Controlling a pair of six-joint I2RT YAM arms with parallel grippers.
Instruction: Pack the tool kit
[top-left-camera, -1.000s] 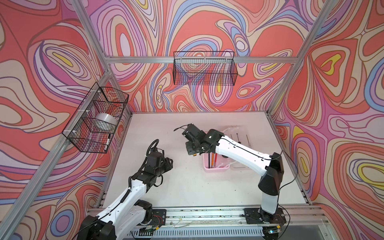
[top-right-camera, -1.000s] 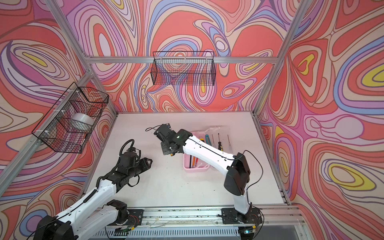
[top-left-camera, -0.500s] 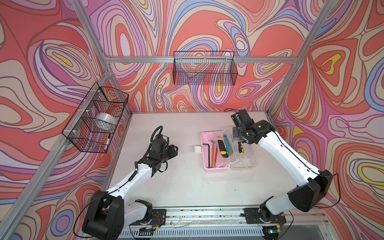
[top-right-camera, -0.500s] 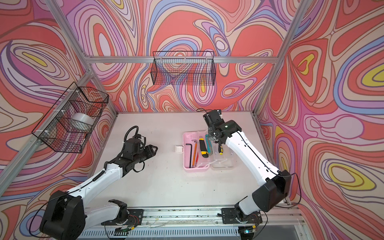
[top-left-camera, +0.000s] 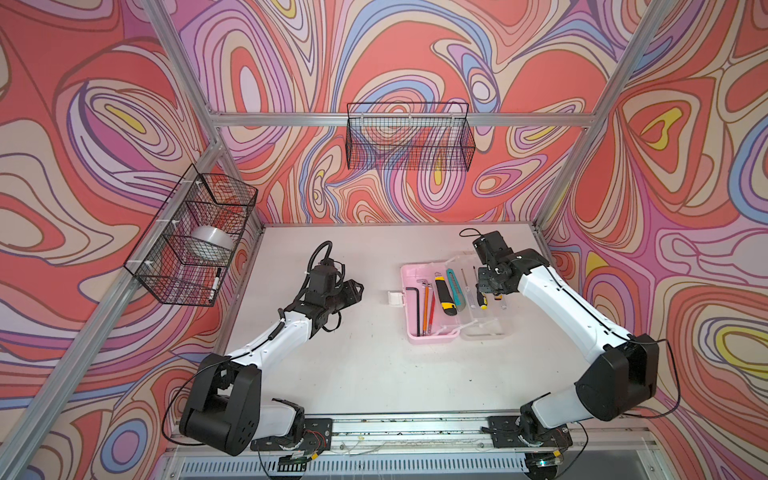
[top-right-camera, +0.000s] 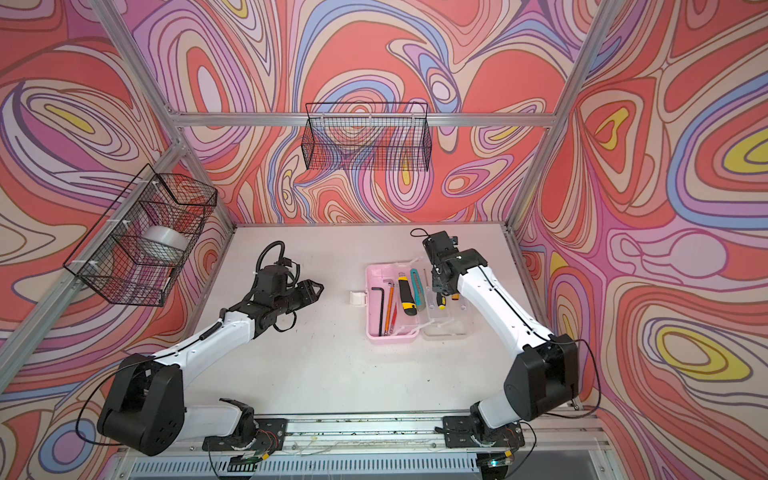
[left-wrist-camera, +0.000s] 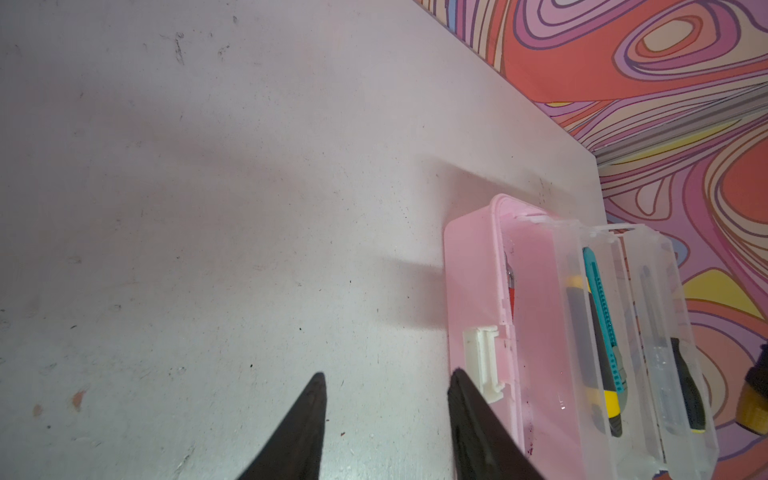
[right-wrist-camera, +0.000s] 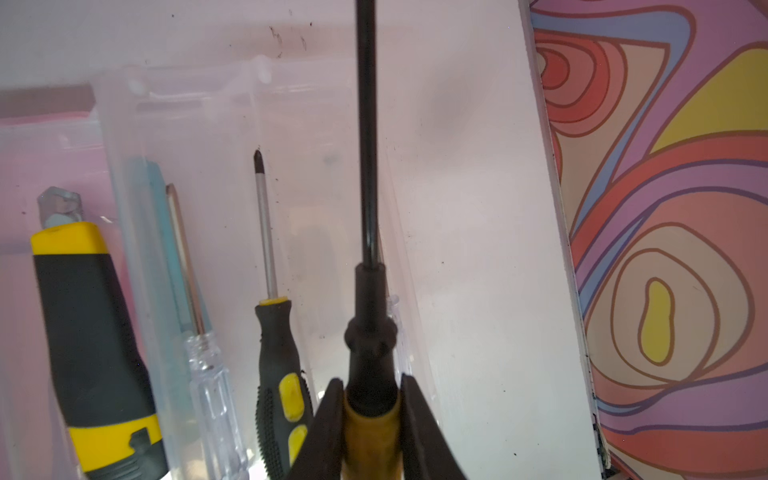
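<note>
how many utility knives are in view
2. The yellow-black knife lies in the open case; the teal knife lies right beside it, on the right arm's side. More could be hidden under the translucent parts.

The right tool (right-wrist-camera: 371, 380) grips a yellow-handled screwdriver (right-wrist-camera: 368, 291) over the open translucent lid (right-wrist-camera: 328, 124).

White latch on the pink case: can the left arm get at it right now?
Probably yes: the left gripper, open and empty, faces the white latch with only table between them.
</note>
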